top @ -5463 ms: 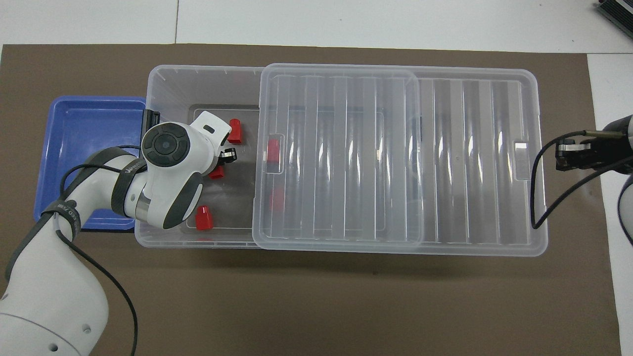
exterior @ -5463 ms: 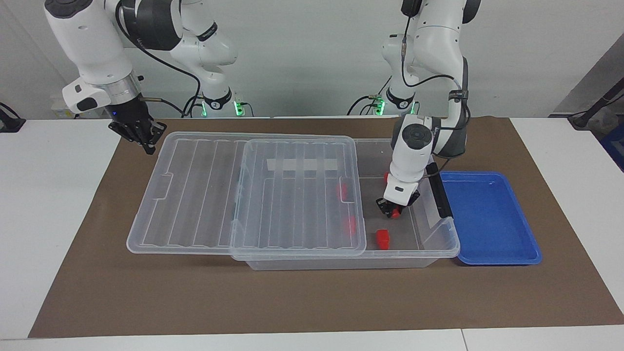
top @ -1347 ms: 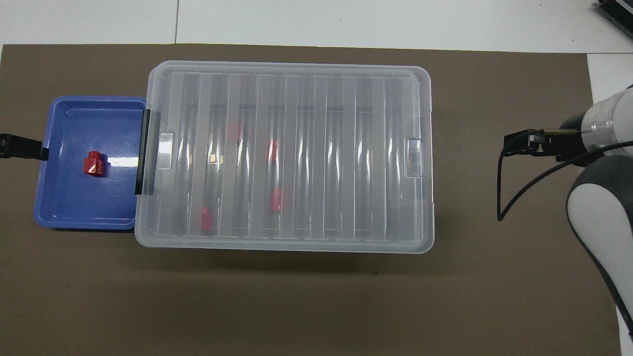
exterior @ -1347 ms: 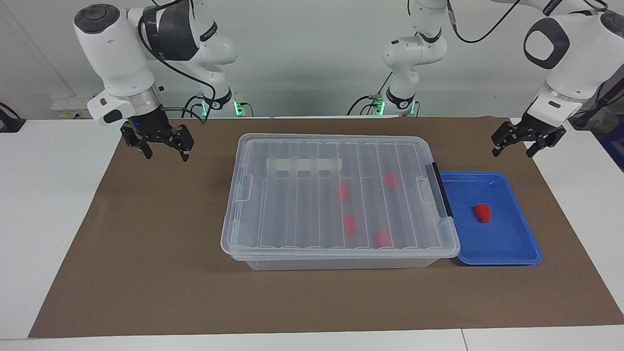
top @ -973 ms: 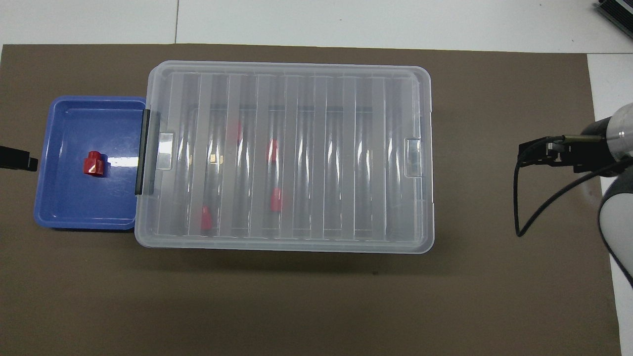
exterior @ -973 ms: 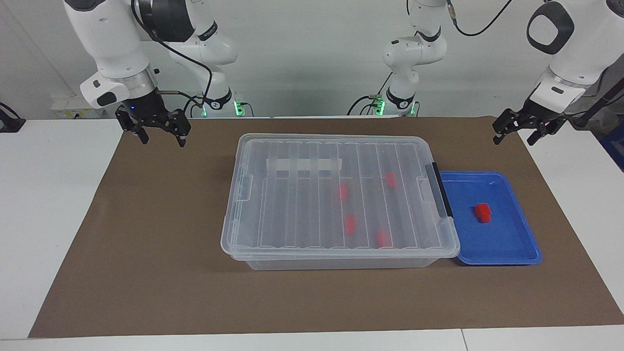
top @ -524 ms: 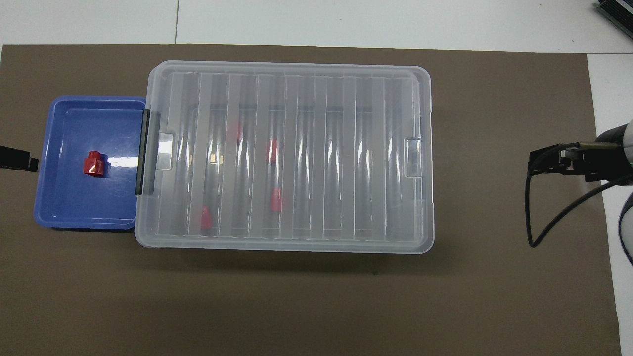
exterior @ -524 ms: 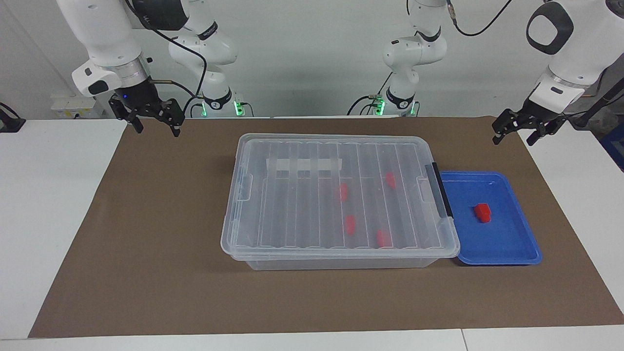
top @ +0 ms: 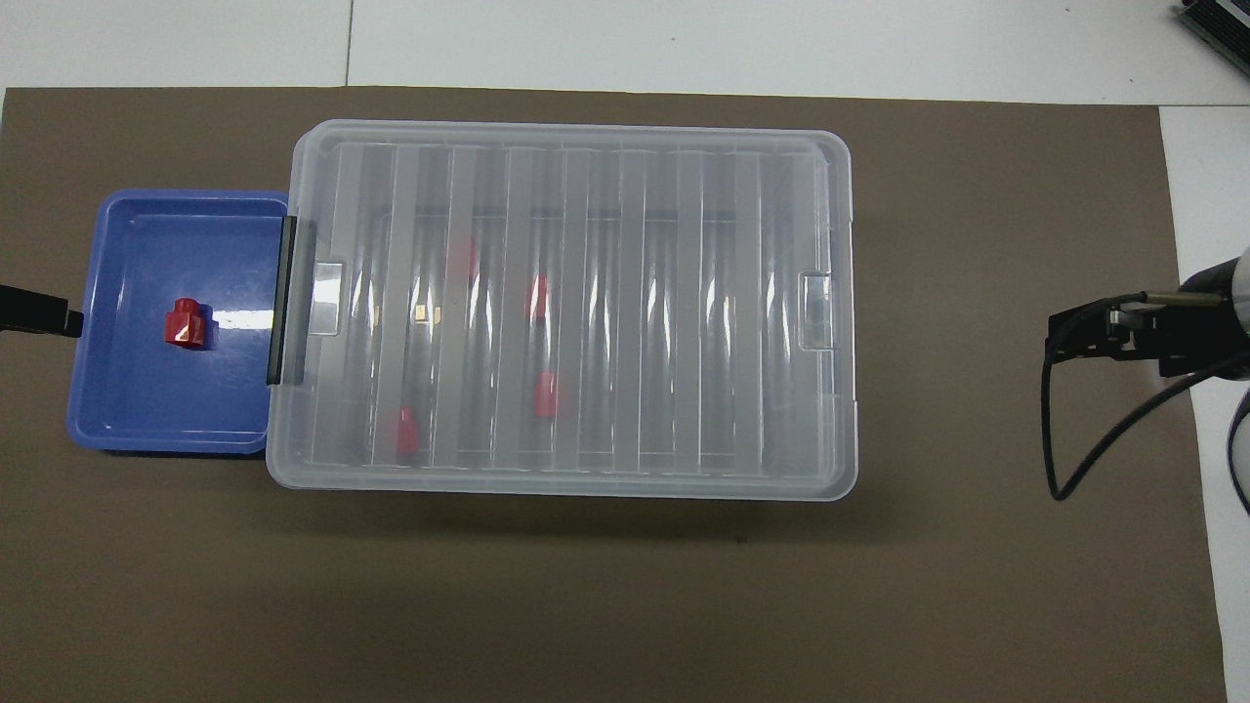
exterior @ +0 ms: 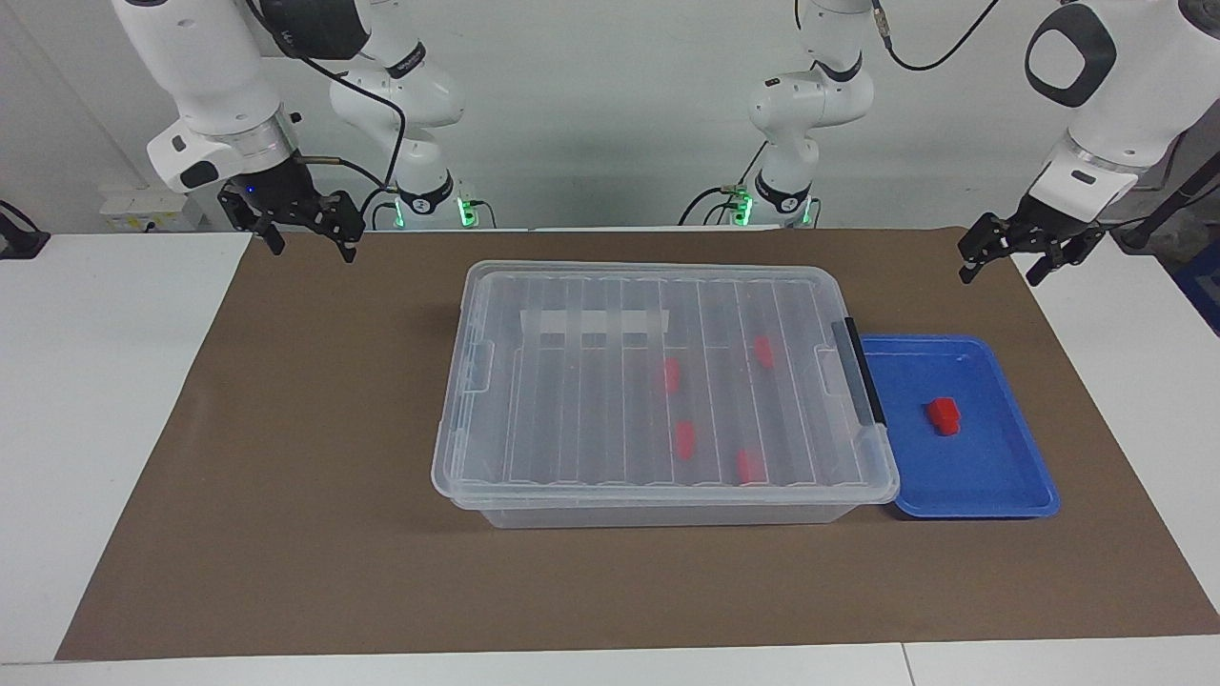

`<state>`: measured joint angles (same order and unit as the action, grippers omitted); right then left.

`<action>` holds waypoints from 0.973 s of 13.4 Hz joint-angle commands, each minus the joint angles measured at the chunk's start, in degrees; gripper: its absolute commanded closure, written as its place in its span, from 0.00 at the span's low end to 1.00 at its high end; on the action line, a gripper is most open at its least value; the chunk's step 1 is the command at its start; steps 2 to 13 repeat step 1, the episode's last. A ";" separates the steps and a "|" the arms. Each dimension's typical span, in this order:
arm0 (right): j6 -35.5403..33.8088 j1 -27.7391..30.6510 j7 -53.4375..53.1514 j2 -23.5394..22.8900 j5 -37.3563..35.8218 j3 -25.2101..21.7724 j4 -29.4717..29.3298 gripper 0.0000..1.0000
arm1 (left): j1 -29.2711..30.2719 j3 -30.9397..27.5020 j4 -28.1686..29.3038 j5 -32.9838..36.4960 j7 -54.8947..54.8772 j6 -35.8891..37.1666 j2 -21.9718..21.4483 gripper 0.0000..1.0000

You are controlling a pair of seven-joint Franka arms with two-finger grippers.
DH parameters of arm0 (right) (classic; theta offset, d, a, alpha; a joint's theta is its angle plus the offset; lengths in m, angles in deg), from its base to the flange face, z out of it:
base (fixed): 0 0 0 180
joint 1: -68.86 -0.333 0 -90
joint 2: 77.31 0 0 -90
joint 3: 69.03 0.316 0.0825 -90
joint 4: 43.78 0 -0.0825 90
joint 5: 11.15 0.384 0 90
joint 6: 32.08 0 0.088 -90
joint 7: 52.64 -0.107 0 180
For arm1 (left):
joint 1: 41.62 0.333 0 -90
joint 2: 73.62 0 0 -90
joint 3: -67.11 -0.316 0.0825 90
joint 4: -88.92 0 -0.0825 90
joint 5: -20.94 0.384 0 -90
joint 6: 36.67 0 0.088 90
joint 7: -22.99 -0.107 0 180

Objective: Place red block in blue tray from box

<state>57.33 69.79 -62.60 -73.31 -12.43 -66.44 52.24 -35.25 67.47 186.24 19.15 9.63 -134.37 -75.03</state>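
Note:
One red block lies in the blue tray, also seen in the overhead view in the tray. The clear box has its ribbed lid fully closed, with several red blocks showing through it. My left gripper hangs open and empty in the air over the mat's corner near the tray. My right gripper hangs open and empty over the mat's corner at the right arm's end.
The box and the tray touch end to end on a brown mat. The box's black handle faces the tray. White table lies around the mat.
Since 5.5 s ago the lid has slid shut and a red block has gone from the box into the tray. Over the last second both grippers stayed nearly still, empty.

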 commanded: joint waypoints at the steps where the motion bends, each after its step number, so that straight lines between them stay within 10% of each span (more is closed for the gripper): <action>1: -0.20 0.30 -1.47 0.83 0.23 0.40 0.66 0.00 | -0.83 -0.45 0.68 0.91 0.36 -0.39 -1.14 0.00; 13: -0.20 0.30 -1.47 0.83 0.23 0.40 0.66 0.00 | -0.83 -0.45 0.68 0.91 0.36 -0.39 -1.14 0.00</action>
